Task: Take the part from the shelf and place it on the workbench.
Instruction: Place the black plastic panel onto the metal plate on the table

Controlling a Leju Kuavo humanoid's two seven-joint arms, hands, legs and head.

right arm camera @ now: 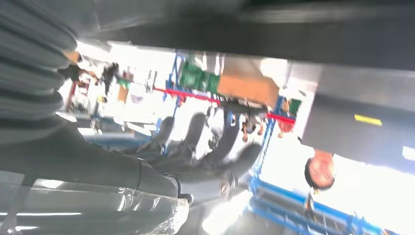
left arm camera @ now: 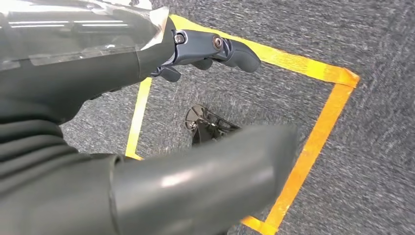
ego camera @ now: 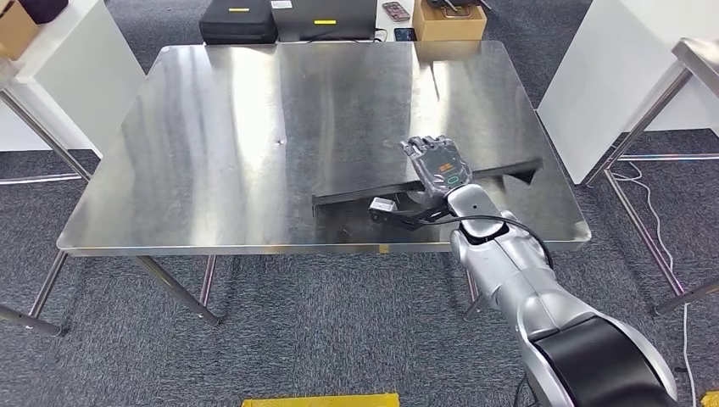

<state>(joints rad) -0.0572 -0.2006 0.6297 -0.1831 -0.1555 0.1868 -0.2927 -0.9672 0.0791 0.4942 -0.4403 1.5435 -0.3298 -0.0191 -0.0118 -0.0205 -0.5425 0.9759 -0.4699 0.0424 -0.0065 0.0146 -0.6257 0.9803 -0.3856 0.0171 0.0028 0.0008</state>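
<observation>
My right robot hand (ego camera: 438, 165) lay flat on the long black part (ego camera: 356, 197), fingers spread, gripping nothing. The part rested on the tabletop (ego camera: 254, 127) near its front edge, toward the right corner. My left robot hand (left arm camera: 205, 51) hung loosely curled above the floor (left arm camera: 372, 39).

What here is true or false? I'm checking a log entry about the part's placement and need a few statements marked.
1. The long black part lies on the steel workbench. True.
2. The right hand is over the part, near its middle. True.
3. The part hangs over the table's left edge. False: it lies toward the right front, fully on the top.
4. The left hand holds a tool. False: it holds nothing, hanging above carpet with yellow tape.
5. A cardboard box sits beyond the far edge. True.
</observation>
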